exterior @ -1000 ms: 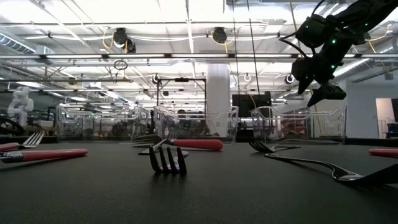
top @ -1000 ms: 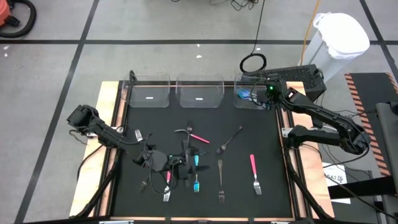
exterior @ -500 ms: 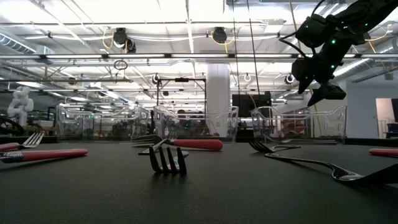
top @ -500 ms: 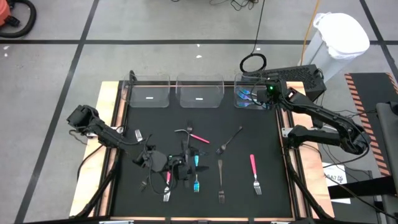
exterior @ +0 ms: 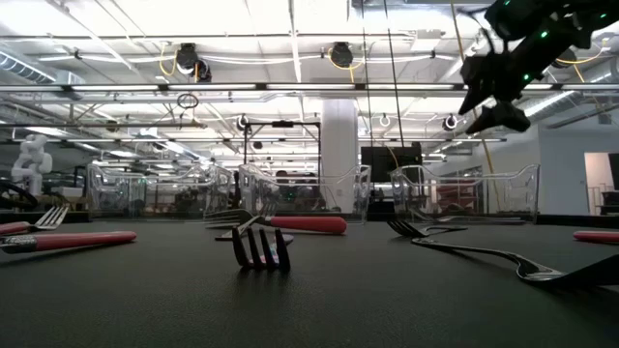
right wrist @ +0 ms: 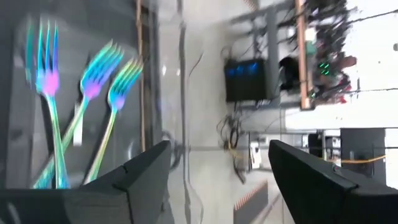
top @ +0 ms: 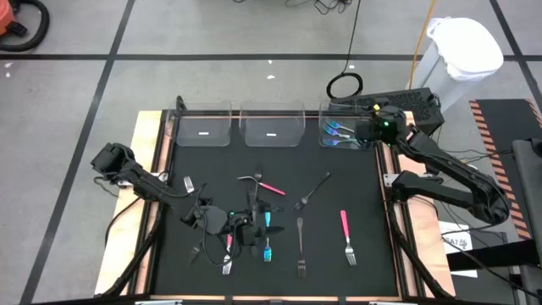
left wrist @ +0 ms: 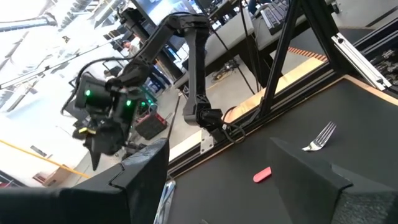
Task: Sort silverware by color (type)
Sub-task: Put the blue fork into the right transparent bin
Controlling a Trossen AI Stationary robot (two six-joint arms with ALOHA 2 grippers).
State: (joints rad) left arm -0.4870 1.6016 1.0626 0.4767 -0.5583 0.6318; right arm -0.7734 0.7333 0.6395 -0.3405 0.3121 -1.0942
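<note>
Silverware lies scattered on the black mat: a pink-handled fork (top: 345, 233), two black forks (top: 301, 247) (top: 313, 193), a pink-handled piece (top: 269, 187), a teal fork (top: 268, 239) and another pink fork (top: 228, 251). Three teal-blue forks (right wrist: 81, 93) lie in the right clear bin (top: 343, 134). My right gripper (top: 362, 131) hovers open above that bin's right side, holding nothing. My left gripper (top: 250, 227) hangs open and level over the near-left cluster, with nothing plainly between its fingers (left wrist: 143, 180).
Two more clear bins (top: 203, 127) (top: 273, 127) stand along the mat's far edge. A silver fork head (top: 188, 182) lies near the left arm. The mat's wooden border (top: 152, 169) frames it. In the low view, a black fork head (exterior: 258, 248) stands close to the camera.
My right gripper has risen and drawn back from over the right bin toward the table's right edge, tipping less steeply downward. The teal-blue forks in that bin now lie uncovered. My left arm has kept still.
</note>
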